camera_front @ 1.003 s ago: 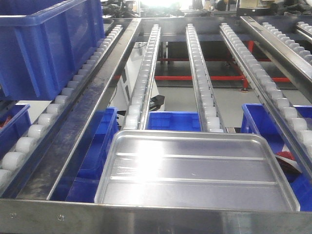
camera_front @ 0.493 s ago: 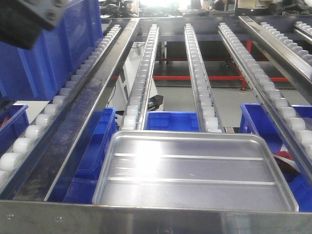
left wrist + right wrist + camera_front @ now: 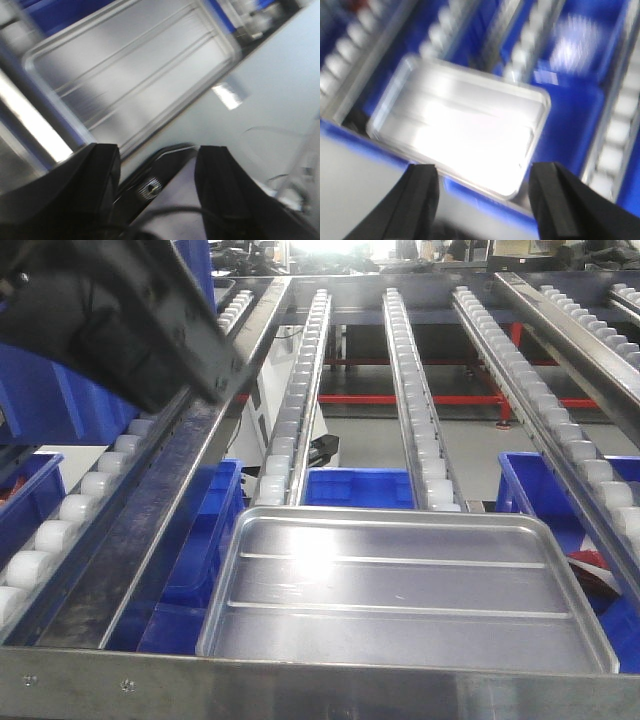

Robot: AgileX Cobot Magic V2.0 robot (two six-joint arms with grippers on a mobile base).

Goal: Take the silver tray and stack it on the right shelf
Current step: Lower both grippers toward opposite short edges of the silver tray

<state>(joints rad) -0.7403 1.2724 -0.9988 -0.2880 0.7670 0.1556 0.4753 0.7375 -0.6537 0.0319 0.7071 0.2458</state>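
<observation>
Silver tray (image 3: 400, 590) is lying flat in the middle of the rack, covering the near ends of the two middle roller tracks (image 3: 408, 390), its near rim sitting just behind the front bar (image 3: 420, 695). Blue bins (image 3: 355, 488) are showing underneath. Left tool (image 3: 156, 152) is hanging above the tray, fingers spread apart and gripping nothing. Right tool (image 3: 485, 172) is likewise gaping empty over it. A dark arm (image 3: 110, 320) is crossing the front view's upper left.

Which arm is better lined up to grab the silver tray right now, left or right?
Probably right. The right pincer is open with the silver tray centred between its fingers, near rim just ahead. The left pincer is open too, but the tray lies off to its upper left.
</observation>
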